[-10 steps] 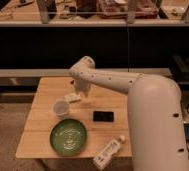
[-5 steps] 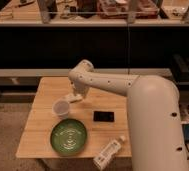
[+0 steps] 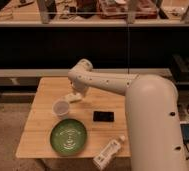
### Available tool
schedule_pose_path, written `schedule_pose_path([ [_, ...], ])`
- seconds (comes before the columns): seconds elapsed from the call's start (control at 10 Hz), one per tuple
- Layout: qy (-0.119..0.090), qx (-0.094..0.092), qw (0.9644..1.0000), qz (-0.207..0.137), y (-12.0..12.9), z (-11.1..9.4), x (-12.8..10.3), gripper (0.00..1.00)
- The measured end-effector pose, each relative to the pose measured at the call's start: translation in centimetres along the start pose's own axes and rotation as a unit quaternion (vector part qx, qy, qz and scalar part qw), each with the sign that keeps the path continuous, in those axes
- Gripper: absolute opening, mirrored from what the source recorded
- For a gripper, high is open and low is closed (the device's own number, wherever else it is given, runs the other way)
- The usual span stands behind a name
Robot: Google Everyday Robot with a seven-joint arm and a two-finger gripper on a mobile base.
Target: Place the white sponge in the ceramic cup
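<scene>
The ceramic cup (image 3: 61, 107), small, round and white, stands on the wooden table (image 3: 45, 127) left of centre. My gripper (image 3: 74, 95) hangs at the end of the white arm, just up and to the right of the cup. It is open above the white sponge (image 3: 73, 98), a small off-white block that shows below its tip, close to the cup's rim and beside it rather than over the opening.
A large green plate (image 3: 68, 136) lies in front of the cup. A black flat object (image 3: 103, 116) lies right of the cup. A white bottle with a cap (image 3: 108, 152) lies at the front edge. Shelving stands behind the table.
My gripper has shifted slightly left, toward the cup. The cup, plate, black object and bottle have not moved.
</scene>
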Motion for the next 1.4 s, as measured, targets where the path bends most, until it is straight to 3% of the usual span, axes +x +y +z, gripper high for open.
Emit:
schedule_pose_path([
  [0.1,-0.007,-0.002,1.0,-0.003,-0.2,-0.1,0.1,0.52],
  [0.3,-0.05,0.024,0.9982,0.023,-0.2,-0.1,1.2,0.71],
  [0.4,-0.104,0.053,0.9919,0.05,-0.9,0.3,3.0,0.79],
  [0.5,-0.13,0.065,0.9873,0.064,-1.4,0.7,3.8,0.8],
  [0.6,-0.162,0.079,0.9792,0.094,-2.0,1.2,5.5,0.8],
  [0.7,-0.172,0.079,0.9738,0.126,-2.5,1.6,6.3,0.8],
  [0.8,-0.172,0.077,0.971,0.147,-2.8,1.9,6.6,0.8],
  [0.9,-0.169,0.071,0.9691,0.165,-3.0,2.1,6.4,0.8],
  [1.2,-0.147,0.047,0.9698,0.188,-3.5,1.8,4.4,0.8],
  [1.3,-0.145,0.038,0.968,0.201,-3.6,2.2,3.8,0.8],
  [1.4,-0.152,0.033,0.9628,0.222,-3.4,3.1,3.1,0.8],
])
